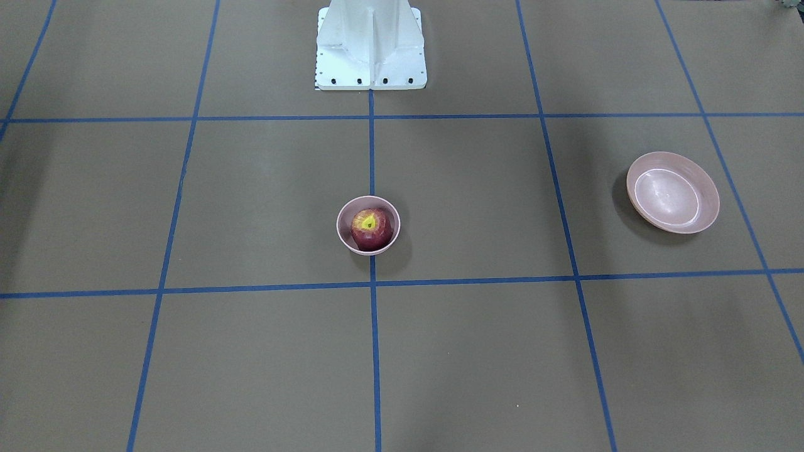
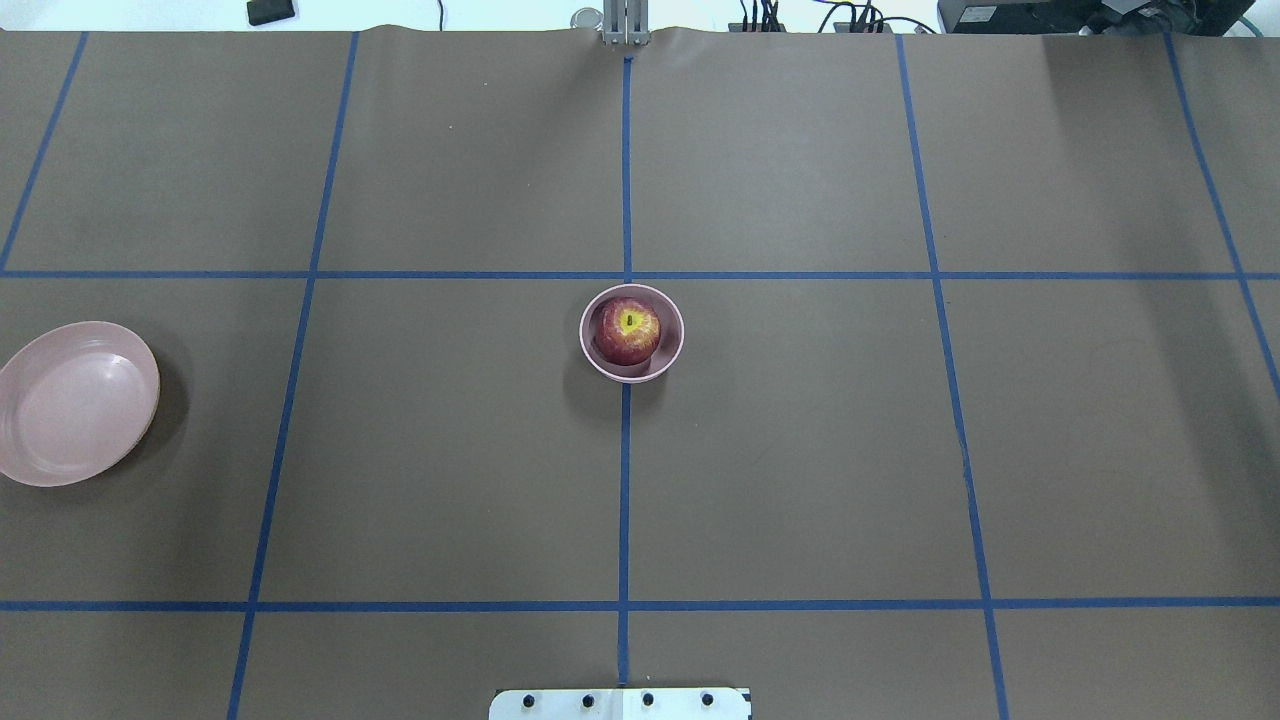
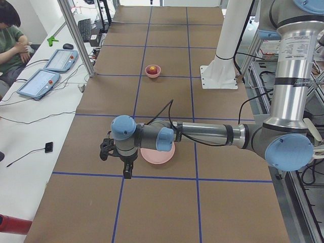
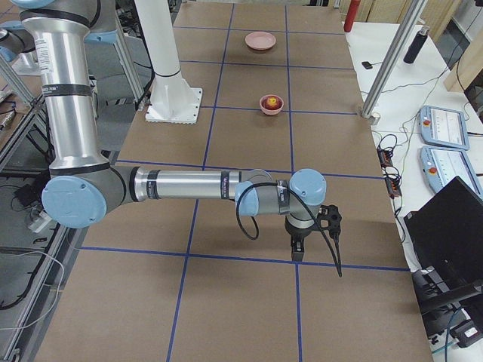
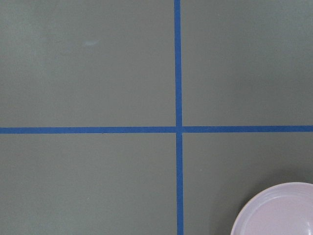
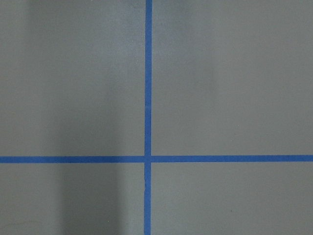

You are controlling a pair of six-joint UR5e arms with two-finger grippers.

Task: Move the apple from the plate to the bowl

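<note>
The dark red apple (image 1: pixel 372 228) sits inside the small deep pink bowl (image 1: pixel 370 250) at the table's middle, on the blue centre line; both also show in the overhead view, the apple (image 2: pixel 629 331) in the bowl (image 2: pixel 640 374). The wide shallow pink plate (image 2: pixel 75 400) lies empty far to my left, and its edge shows in the left wrist view (image 5: pixel 276 210). My left gripper (image 3: pixel 127 173) shows only in the left side view, hanging next to the plate (image 3: pixel 161 154). My right gripper (image 4: pixel 296 250) shows only in the right side view, over bare table. I cannot tell whether either is open or shut.
The robot's white base (image 1: pixel 370 44) stands at the table's near edge, in line with the bowl. Blue tape lines divide the brown table (image 2: pixel 800 450) into squares. A person (image 3: pixel 10 40) and tablets (image 3: pixel 59 59) are at a side bench beyond the table.
</note>
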